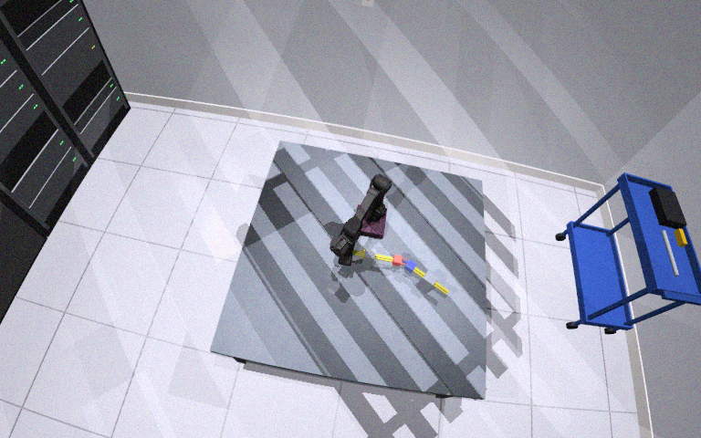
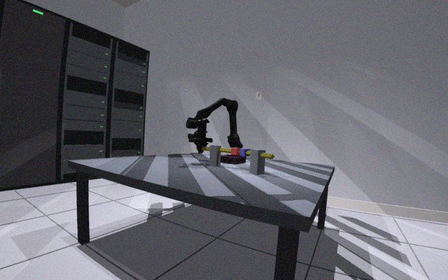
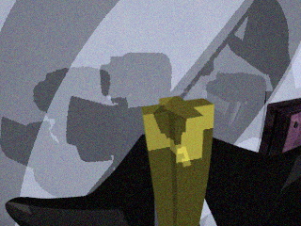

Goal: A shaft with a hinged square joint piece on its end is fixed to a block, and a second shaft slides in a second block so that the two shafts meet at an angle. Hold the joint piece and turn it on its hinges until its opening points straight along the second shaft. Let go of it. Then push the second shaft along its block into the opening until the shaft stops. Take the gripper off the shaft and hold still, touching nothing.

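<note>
The yellow second shaft (image 1: pixel 383 256) (image 2: pixel 225 150) (image 3: pixel 181 193) runs through its grey block (image 2: pixel 215 156), and its inner end meets the red joint piece (image 1: pixel 397 259) (image 2: pixel 234 151). No gap shows there; how deep it sits inside is hidden. The red piece lines up with this shaft and adjoins the blue piece (image 1: pixel 411 265) (image 2: pixel 243 152) on the yellow first shaft (image 1: pixel 441 287) (image 2: pixel 268 155), which runs at an angle through the other grey block (image 2: pixel 257 163). My gripper (image 1: pixel 353 254) (image 2: pixel 200 149) (image 3: pixel 165 137) is shut on the second shaft near its outer end, one dark finger on each side.
The arm rises from a dark purple base (image 1: pixel 372 228) (image 2: pixel 233 159) behind the second shaft. The table (image 1: pixel 258 330) (image 2: pixel 185 191) carries striped light and shadow. A blue cart (image 1: pixel 599 274) stands on the floor to the right, and dark server racks (image 1: pixel 51 103) (image 2: pixel 86 98) stand at the left.
</note>
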### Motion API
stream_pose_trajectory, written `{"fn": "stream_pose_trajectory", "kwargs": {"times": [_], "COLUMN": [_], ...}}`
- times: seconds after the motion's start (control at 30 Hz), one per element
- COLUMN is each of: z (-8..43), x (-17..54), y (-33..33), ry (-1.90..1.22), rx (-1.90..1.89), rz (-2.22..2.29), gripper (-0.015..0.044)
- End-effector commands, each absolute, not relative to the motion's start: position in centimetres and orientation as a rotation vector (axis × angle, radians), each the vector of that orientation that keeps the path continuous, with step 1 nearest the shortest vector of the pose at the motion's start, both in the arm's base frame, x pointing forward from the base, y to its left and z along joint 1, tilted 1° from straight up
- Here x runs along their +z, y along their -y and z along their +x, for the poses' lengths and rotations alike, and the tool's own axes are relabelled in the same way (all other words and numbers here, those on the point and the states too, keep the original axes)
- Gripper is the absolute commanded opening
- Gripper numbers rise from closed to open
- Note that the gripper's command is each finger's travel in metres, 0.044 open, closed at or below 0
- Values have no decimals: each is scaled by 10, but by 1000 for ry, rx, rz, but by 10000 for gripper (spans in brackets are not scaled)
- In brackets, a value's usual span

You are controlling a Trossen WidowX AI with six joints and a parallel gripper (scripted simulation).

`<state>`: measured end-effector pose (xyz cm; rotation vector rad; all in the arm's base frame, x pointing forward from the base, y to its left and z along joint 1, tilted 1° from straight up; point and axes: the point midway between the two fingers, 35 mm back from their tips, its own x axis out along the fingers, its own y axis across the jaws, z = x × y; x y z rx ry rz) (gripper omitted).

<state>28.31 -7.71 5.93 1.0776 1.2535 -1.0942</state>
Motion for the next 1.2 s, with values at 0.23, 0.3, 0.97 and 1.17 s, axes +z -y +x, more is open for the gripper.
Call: {"fn": "stream_pose_trajectory", "kwargs": {"times": [0.23, 0.3, 0.97, 1.17], "z": [283, 283, 283, 283], "x": [59, 59, 79, 91], "y": [77, 77, 78, 78], "ry": [-1253, -1253, -1260, -1263], "rx": [-1094, -1094, -1088, -1086], "rz": [1077, 1077, 1084, 1087], "gripper": [198, 251, 440, 440]}}
